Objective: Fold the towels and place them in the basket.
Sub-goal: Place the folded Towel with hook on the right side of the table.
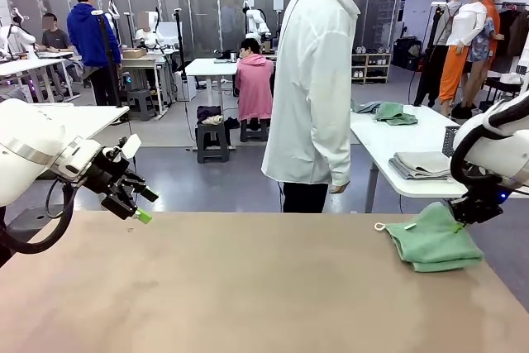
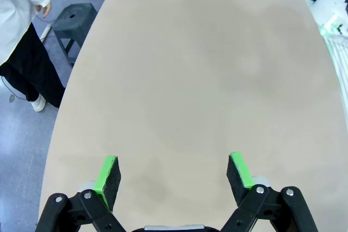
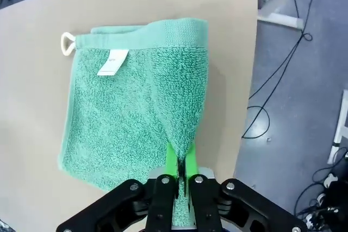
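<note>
The right gripper [image 3: 179, 158] is pinching a raised ridge of the mint green terry-cloth towel [image 3: 125, 107], which is lying at the far right corner of the tan table [image 1: 248, 287]. With the towel so near the edge, a sideways tug is risking it slipping off. The left gripper [image 2: 173, 172] is hovering spread over bare tabletop, with a person [image 1: 310, 80] standing beyond in a busy workshop.

The left arm [image 1: 29, 150] and right arm [image 1: 504, 134] are clad in white rounded shells and trailed by black cables [image 1: 50, 237]. The left gripper [image 2: 174, 169] is built with black fingers [image 2: 242, 186] tipped with green pads [image 2: 107, 169].
</note>
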You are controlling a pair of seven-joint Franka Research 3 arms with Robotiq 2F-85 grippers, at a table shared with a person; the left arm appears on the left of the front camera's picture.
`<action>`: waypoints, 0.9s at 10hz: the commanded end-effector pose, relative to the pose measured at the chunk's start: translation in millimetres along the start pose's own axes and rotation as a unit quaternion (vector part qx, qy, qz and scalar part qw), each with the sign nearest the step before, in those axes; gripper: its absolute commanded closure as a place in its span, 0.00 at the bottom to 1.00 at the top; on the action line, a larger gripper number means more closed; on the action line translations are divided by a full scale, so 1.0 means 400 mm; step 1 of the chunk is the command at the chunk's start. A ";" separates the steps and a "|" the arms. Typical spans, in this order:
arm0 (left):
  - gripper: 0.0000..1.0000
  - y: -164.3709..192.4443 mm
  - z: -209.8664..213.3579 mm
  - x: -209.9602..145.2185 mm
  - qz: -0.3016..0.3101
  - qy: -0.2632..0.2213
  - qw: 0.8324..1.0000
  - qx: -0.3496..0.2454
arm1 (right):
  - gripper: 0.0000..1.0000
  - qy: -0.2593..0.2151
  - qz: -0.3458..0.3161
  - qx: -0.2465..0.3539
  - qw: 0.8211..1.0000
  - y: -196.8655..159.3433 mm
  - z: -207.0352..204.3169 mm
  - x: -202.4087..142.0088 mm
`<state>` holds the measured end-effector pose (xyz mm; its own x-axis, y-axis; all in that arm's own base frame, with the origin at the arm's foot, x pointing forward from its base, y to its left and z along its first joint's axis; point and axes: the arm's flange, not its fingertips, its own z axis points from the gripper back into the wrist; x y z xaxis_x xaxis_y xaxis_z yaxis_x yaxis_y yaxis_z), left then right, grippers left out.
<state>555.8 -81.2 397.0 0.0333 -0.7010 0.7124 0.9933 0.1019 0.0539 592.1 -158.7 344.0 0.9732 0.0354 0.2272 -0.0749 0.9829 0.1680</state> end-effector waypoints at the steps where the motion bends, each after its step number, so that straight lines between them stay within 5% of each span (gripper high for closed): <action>1: 0.01 0.002 0.000 0.002 -0.001 0.001 1.000 0.001 | 0.75 0.011 0.030 0.025 0.999 0.000 -0.003 0.021; 4: 0.01 0.002 0.000 0.002 -0.001 0.001 1.000 0.001 | 0.38 0.009 0.045 0.016 0.999 -0.004 0.013 0.037; 5: 0.01 0.002 0.000 0.002 -0.001 0.001 1.000 0.001 | 0.35 0.010 0.047 0.008 0.999 -0.001 0.027 0.040; 6: 0.01 0.002 0.000 0.002 -0.001 0.001 1.000 0.001 | 0.18 0.015 0.053 -0.001 0.999 0.006 0.054 0.040; 7: 0.01 0.002 0.000 0.002 -0.001 0.001 1.000 0.001 | 0.15 0.021 0.051 -0.006 0.998 0.027 0.092 0.032; 8: 0.01 0.002 0.000 0.002 -0.001 0.001 1.000 0.001 | 0.00 0.021 0.049 0.006 0.999 0.073 0.148 0.007; 9: 0.01 0.002 0.000 0.002 -0.001 0.001 1.000 0.001 | 0.00 0.023 0.050 0.025 0.998 0.150 0.222 -0.039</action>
<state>555.8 -81.2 396.9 0.0334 -0.7010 0.7124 0.9934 0.1018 0.0536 584.5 -141.1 409.1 0.9634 0.1561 0.2179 -0.1937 0.9673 0.1635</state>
